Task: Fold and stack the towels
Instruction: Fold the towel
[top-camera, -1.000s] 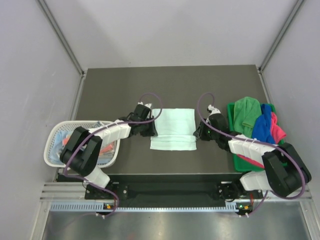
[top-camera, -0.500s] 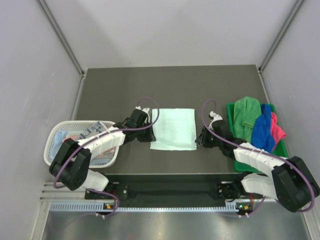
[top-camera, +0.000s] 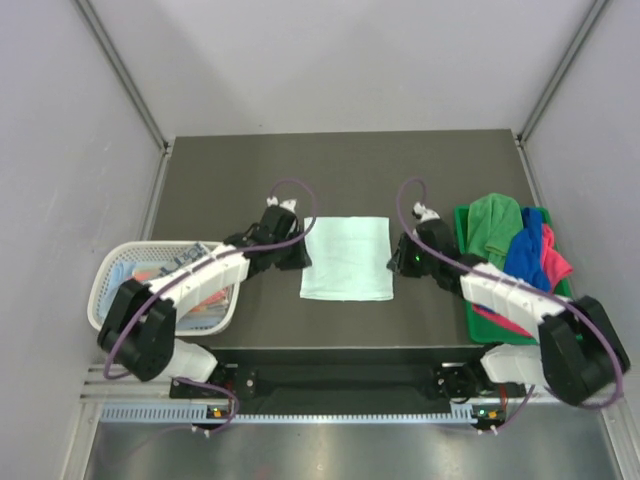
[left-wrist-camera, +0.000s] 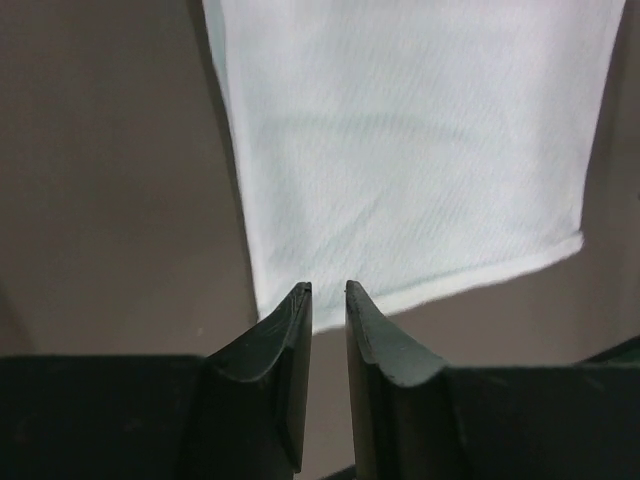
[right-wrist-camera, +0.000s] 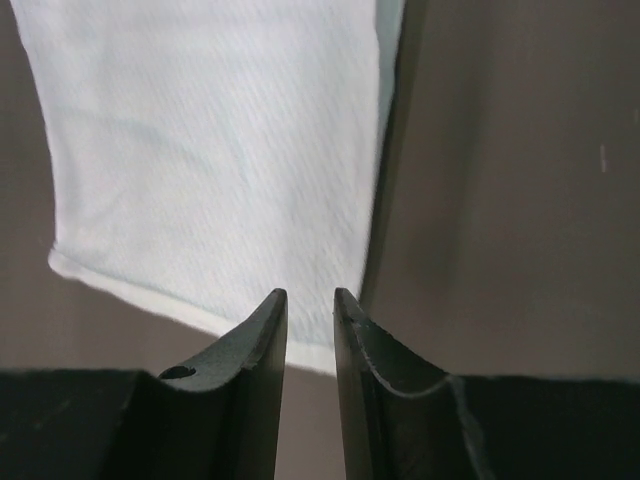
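From above, a pale mint towel (top-camera: 347, 258) lies flat at mid-table (top-camera: 340, 170), with the left gripper (top-camera: 293, 258) just beside its left edge and the right gripper (top-camera: 397, 262) just beside its right (more towels (top-camera: 510, 240) sit heaped at far right). The left wrist view shows fingers (left-wrist-camera: 285, 340) a narrow slit apart, holding nothing, at the towel's near corner. The right wrist view mirrors this, so folding seems in hand, and the next move likely calls for pinching both corners.
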